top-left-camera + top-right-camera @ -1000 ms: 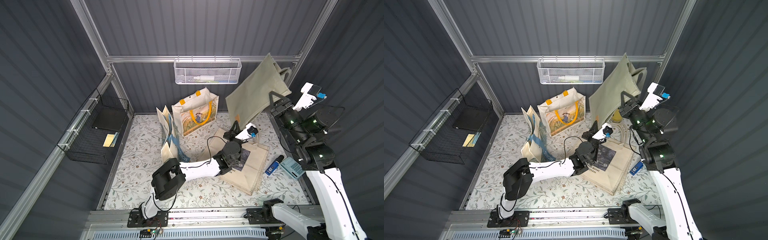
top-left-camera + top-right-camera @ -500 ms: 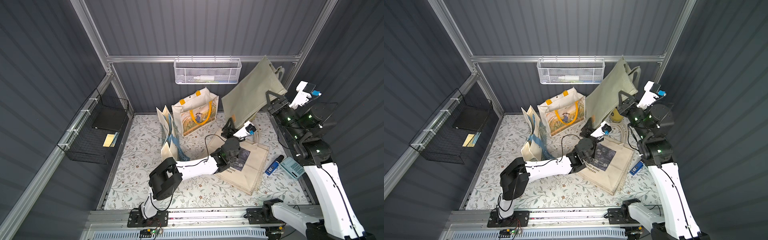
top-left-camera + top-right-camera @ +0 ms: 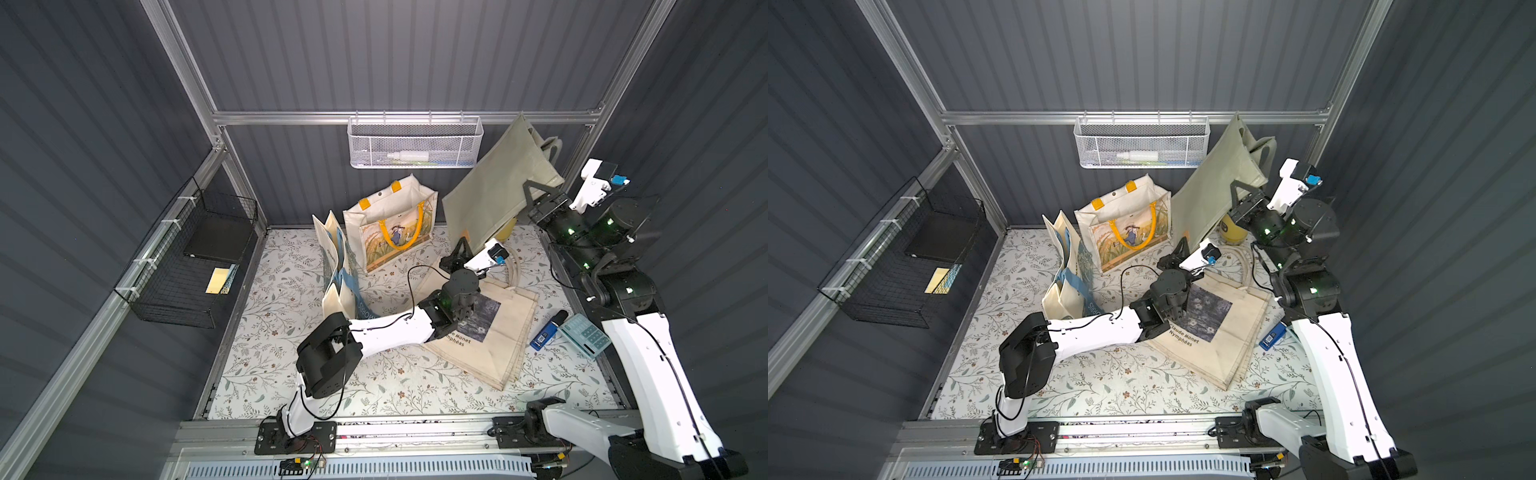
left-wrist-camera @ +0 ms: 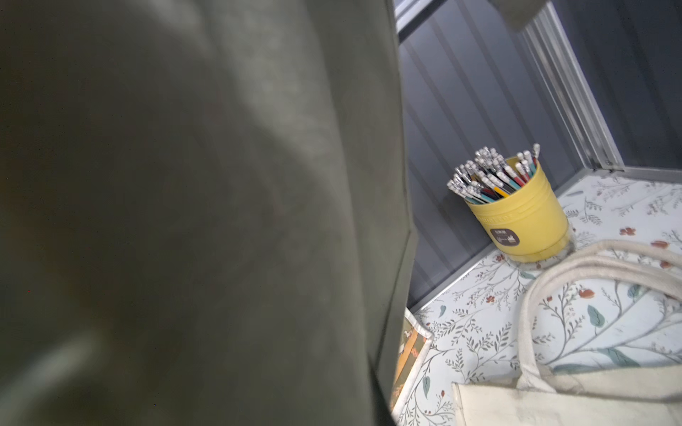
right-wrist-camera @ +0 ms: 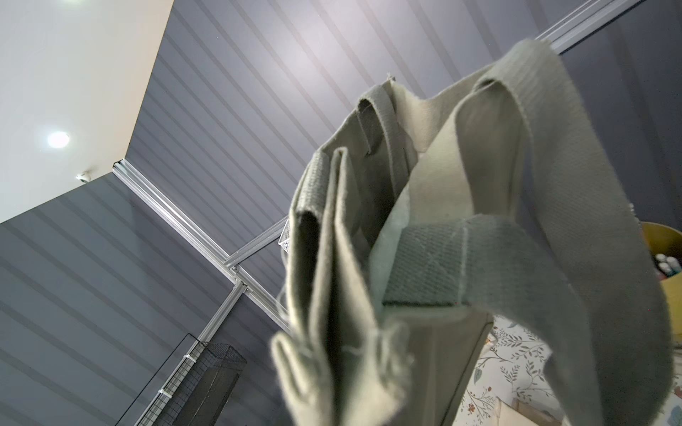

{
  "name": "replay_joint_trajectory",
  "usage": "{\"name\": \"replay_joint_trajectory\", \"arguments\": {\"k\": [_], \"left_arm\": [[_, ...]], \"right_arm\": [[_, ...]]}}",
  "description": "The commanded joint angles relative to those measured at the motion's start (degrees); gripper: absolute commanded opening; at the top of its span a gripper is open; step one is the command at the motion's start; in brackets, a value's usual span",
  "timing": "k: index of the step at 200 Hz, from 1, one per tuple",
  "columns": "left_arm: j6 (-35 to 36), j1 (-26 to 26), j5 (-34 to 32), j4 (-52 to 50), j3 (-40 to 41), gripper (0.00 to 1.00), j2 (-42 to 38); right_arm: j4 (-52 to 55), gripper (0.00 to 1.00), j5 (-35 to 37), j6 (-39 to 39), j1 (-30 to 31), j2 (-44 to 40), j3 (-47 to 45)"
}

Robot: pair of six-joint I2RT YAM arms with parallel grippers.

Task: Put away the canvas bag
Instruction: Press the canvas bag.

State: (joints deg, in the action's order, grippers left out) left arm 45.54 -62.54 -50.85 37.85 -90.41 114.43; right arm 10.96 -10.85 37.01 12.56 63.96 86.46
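We hold the canvas bag (image 3: 494, 183) up for stowing, right gripper (image 3: 530, 193) clamped on it. Left gripper (image 3: 461, 247) has reclosed beside its lower corner; hold unclear.

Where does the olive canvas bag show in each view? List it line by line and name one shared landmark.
Both top views: the olive canvas bag is right of centre, held up near the back wall by the right pincer.
Left wrist: close up and blurred, filling most of the picture.
Right wrist: the middle of the picture, handles and folded top seen from below.
Shared landmark: the yellow pencil cup, beside the bag.
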Motion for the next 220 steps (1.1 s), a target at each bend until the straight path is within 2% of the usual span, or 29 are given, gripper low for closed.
{"name": "replay_joint_trajectory", "arguments": {"k": [1,23,45,59,63,70,77,114,124,154,175,214,220], "left_arm": [[-4.9,1.8,3.6,-12.7,-4.5,0.00,-5.6],[-15.0,3.4,11.1,-27.3,-7.0,0.00,-10.1],[-19.0,5.0,18.5,-35.5,-7.8,0.00,-14.2],[-22.3,6.5,24.8,-44.8,-11.5,0.00,-15.4],[-23.2,6.9,26.3,-46.9,-12.8,0.00,-15.5],[-24.4,7.5,29.2,-50.9,-14.8,0.00,-15.7],[-25.1,8.1,32.5,-54.0,-16.6,0.00,-15.9],[-24.9,9.4,48.1,-66.9,-24.6,0.00,-15.5],[-25.0,9.5,49.1,-68.7,-26.0,0.00,-15.5],[-26.0,9.9,52.9,-74.5,-29.5,0.00,-14.6],[-27.5,10.0,53.9,-76.9,-30.4,0.00,-14.4],[-30.9,11.9,59.5,-78.2,-30.4,0.00,-15.5],[-31.4,12.5,60.7,-78.3,-30.4,0.00,-15.8]], "right_arm": [[-1.2,0.00,-3.0,-0.3,0.2,-1.2,1.6],[0.1,0.00,-3.1,-3.2,0.1,-1.0,1.7],[1.2,0.00,-3.0,-6.9,-0.5,-1.0,1.9],[2.4,0.00,-3.4,-9.5,-1.2,-0.4,2.5],[2.8,0.00,-5.5,-10.3,-1.4,-0.1,2.8],[3.2,0.08,-6.0,-11.4,-1.5,0.2,3.1],[3.3,0.13,-6.4,-12.5,-1.7,0.4,3.1],[3.2,0.15,-6.6,-17.5,-2.1,0.2,2.0],[2.6,0.16,-7.1,-18.5,-2.3,-0.1,1.2],[3.6,0.38,-6.7,-20.6,-2.8,-0.5,1.4],[4.7,0.45,-6.5,-22.5,-3.3,-1.0,1.6],[6.9,0.50,-4.5,-27.4,-3.9,-2.8,0.6],[7.0,0.50,-2.0,-28.1,-4.1,-3.2,0.2]]}}
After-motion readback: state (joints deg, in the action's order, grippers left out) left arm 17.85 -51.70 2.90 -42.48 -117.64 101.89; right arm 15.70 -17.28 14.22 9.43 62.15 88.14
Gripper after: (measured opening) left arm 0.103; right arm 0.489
